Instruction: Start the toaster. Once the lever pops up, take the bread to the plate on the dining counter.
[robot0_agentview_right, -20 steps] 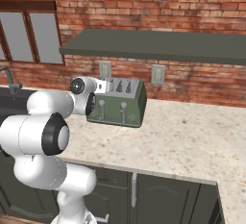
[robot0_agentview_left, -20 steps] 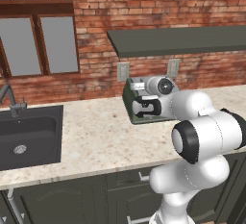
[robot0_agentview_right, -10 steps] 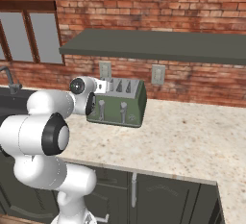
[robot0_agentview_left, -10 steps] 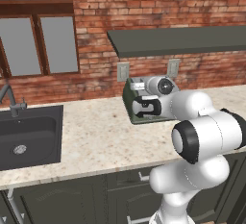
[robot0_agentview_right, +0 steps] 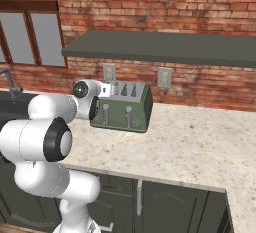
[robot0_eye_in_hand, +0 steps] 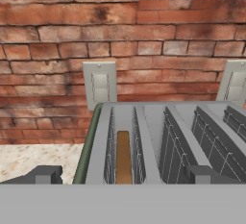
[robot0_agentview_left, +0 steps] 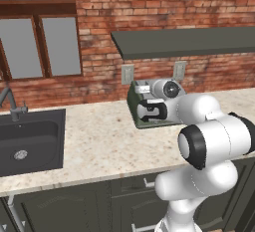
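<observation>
The sage-green toaster (robot0_agentview_right: 125, 111) stands on the stone worktop against the brick wall, its silver levers (robot0_agentview_right: 106, 109) on the front. In the hand view I look down into the toaster's (robot0_eye_in_hand: 144, 141) top slots. The bread (robot0_eye_in_hand: 123, 156), a brown slice, sits down in the leftmost slot. My gripper (robot0_eye_in_hand: 126, 176) hovers just above and in front of the toaster's top, open wide, one fingertip (robot0_eye_in_hand: 45, 174) on each side and nothing between them. In the left base view my arm covers most of the toaster (robot0_agentview_left: 135, 112). The plate and the dining counter are out of view.
A dark sink (robot0_agentview_left: 25, 141) with a faucet (robot0_agentview_left: 10, 102) lies to the left in the worktop (robot0_agentview_right: 200, 142). A dark shelf (robot0_agentview_left: 189, 42) hangs over the toaster. Two wall outlets (robot0_eye_in_hand: 100, 84) sit on the brick wall behind it.
</observation>
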